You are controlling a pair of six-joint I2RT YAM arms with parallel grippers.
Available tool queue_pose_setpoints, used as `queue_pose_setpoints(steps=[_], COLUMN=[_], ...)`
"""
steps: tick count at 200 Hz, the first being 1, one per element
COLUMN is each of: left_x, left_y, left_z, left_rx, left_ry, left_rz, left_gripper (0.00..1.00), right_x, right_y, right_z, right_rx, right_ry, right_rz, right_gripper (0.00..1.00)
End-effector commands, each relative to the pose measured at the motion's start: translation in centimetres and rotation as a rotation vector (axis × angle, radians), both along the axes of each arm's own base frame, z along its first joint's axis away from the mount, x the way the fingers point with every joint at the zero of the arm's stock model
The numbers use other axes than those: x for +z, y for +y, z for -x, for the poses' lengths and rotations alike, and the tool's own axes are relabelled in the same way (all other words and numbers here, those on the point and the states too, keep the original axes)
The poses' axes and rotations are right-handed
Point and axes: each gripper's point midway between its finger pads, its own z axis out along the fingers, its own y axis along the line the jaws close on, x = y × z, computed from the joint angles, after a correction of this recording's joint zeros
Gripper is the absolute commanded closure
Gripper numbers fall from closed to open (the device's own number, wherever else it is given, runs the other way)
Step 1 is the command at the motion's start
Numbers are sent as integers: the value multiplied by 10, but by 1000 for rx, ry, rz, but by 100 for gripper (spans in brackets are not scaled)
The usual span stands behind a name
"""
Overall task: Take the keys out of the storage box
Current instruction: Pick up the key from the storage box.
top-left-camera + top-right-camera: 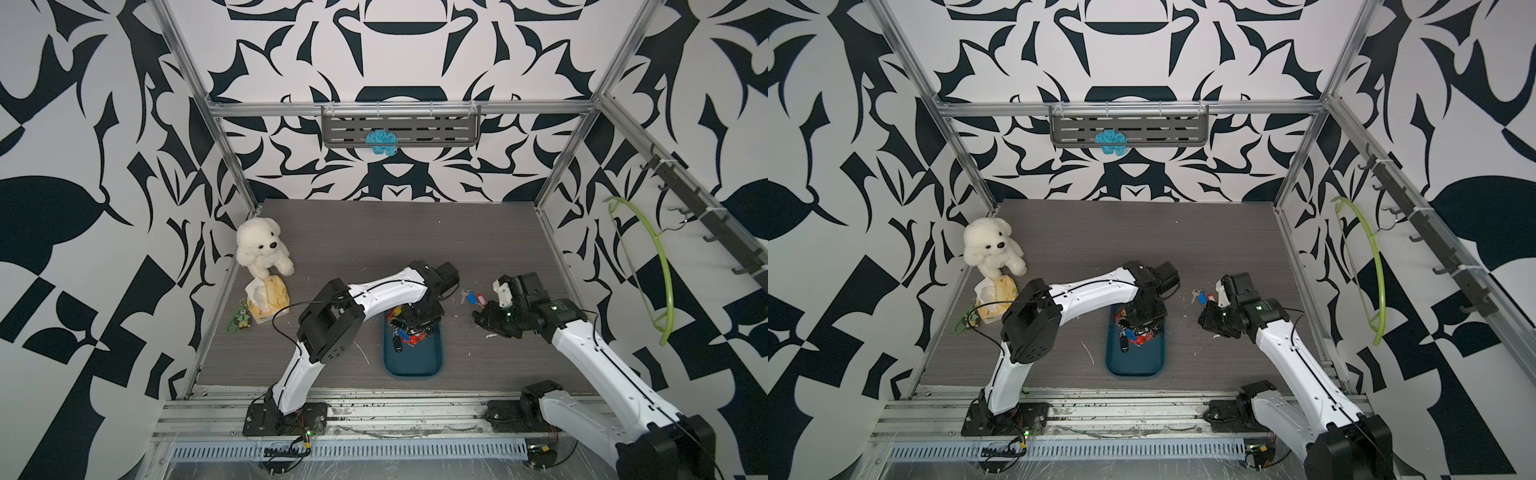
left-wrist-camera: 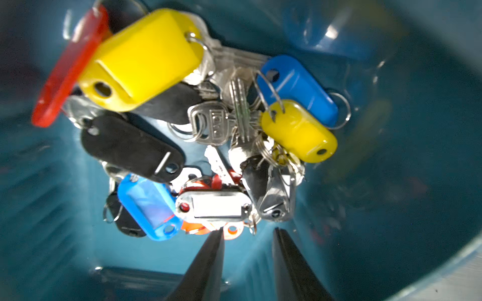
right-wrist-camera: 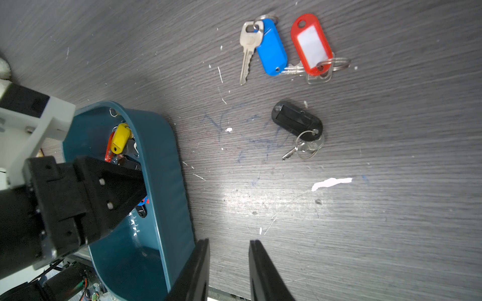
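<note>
The teal storage box (image 1: pixel 413 365) (image 1: pixel 1133 365) lies at the table's middle front. A heap of keys (image 1: pixel 405 332) (image 1: pixel 1133 334) with yellow, blue, black, red and white tags (image 2: pixel 214 125) fills its far half. My left gripper (image 2: pixel 249 230) reaches down into the box at the heap's edge. It is open, nothing sits between its jaws, and one fingertip (image 2: pixel 219 234) touches an orange-red tag. My right gripper (image 3: pixel 230 241) (image 1: pixel 482 318) hovers open and empty over the table beside the box wall (image 3: pixel 167 166). Blue-tagged (image 3: pixel 271 47), red-tagged (image 3: pixel 311 45) and black-tagged (image 3: pixel 296 118) keys lie on the table.
A white plush bear (image 1: pixel 262 247), a tissue pack (image 1: pixel 268 299) and a green charm (image 1: pixel 241 320) sit at the left. A grey slotted shelf (image 1: pixel 401 124) hangs on the back wall, a green hanger (image 1: pixel 660 266) on the right. A paper scrap (image 3: pixel 331 182) lies on the table.
</note>
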Motion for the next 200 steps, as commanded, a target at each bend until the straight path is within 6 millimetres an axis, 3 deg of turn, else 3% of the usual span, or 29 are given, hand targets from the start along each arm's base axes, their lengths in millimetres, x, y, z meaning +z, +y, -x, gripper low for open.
queue_pose_setpoints(steps=[1,200], left_x=[-10,-23], left_y=[4,5], left_z=[7,12], left_rx=[-1,-6], left_ry=[32,55], left_rz=[-25,-28], left_gripper=[63,78], right_x=[8,8], right_y=[0,-3], right_z=[-2,3], right_rx=[8,2], right_ry=[-30,-32], right_rz=[-7,3], right_gripper=[69,70])
